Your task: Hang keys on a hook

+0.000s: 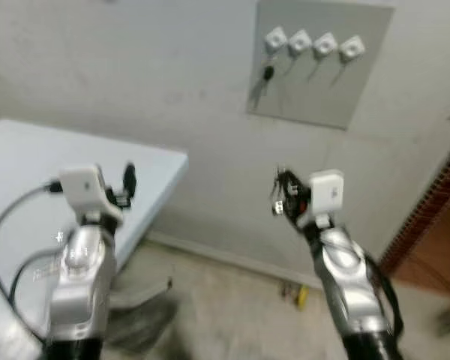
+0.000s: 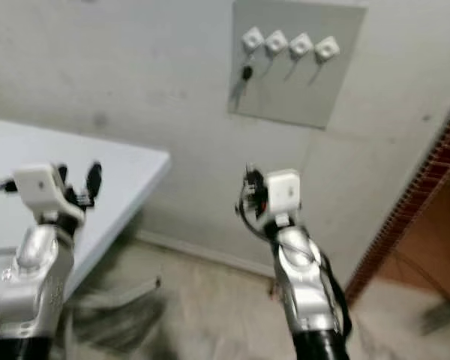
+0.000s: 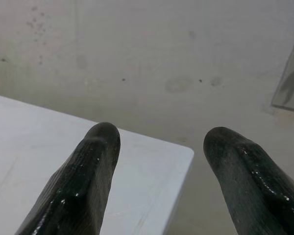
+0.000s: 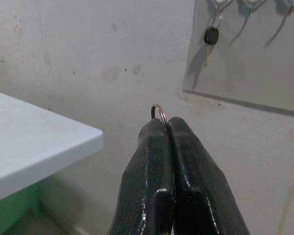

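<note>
A grey panel point(image 1: 315, 82) on the wall carries a row of white hooks point(image 1: 313, 43). One key point(image 1: 268, 73) with a black head hangs from the leftmost hook, also seen as the hanging key point(image 4: 210, 37). My right gripper point(image 1: 282, 196) is raised in front of the wall, below and slightly left of the panel. Its fingers point(image 4: 169, 161) are shut on a key ring point(image 4: 159, 112) that pokes out above the tips. My left gripper point(image 1: 127, 184) is open over the white table point(image 1: 30, 165), and its fingers point(image 3: 95, 166) hold nothing.
The white table's corner point(image 1: 181, 159) juts toward the wall at the left. A brick-edged doorway point(image 1: 427, 210) stands at the right. A small yellow object point(image 1: 301, 297) lies on the floor by the wall base.
</note>
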Controlling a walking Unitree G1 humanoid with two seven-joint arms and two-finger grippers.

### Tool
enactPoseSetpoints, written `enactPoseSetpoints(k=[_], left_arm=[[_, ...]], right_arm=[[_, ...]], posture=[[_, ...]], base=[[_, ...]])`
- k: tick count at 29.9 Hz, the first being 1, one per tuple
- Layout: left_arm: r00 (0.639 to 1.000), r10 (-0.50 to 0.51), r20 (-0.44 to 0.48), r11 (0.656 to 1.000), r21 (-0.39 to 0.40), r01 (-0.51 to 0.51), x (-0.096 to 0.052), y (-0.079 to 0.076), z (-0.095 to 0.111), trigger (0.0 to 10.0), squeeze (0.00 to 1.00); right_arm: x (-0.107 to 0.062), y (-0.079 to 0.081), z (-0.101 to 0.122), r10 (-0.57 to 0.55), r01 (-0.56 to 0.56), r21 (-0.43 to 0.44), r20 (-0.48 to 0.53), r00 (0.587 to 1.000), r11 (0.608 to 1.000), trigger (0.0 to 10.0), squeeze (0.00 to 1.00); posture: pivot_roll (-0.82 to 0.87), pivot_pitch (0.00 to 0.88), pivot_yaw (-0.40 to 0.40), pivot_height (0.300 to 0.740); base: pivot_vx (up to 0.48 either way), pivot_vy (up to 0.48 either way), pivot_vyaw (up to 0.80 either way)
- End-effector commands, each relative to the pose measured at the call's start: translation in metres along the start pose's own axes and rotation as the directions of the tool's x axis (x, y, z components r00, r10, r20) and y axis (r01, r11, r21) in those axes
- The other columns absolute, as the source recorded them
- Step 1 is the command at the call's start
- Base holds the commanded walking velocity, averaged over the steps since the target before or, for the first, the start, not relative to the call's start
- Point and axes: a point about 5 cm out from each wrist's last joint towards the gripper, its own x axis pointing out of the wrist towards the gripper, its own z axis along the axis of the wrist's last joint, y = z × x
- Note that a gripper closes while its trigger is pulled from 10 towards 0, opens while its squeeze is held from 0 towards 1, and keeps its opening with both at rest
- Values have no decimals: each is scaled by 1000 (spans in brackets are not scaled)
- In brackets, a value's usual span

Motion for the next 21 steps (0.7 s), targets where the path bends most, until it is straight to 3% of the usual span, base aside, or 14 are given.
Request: enactPoseSetpoints(k=[1, 21], left_arm=[[1000, -22, 11, 1000, 9, 21, 2, -1, 5, 10000, 0], [998, -55, 9, 998, 30, 54, 0, -7, 6, 10000, 0]], right_arm=[[3, 2, 8, 2, -2, -2, 28, 1000, 1000, 10000, 0], [1, 3, 6, 2, -2, -4, 17, 1000, 1000, 10000, 0]], posture=[[-99, 0, -27, 740], [-96, 1, -24, 740]], base=[[285, 0, 0], [285, 0, 0]])
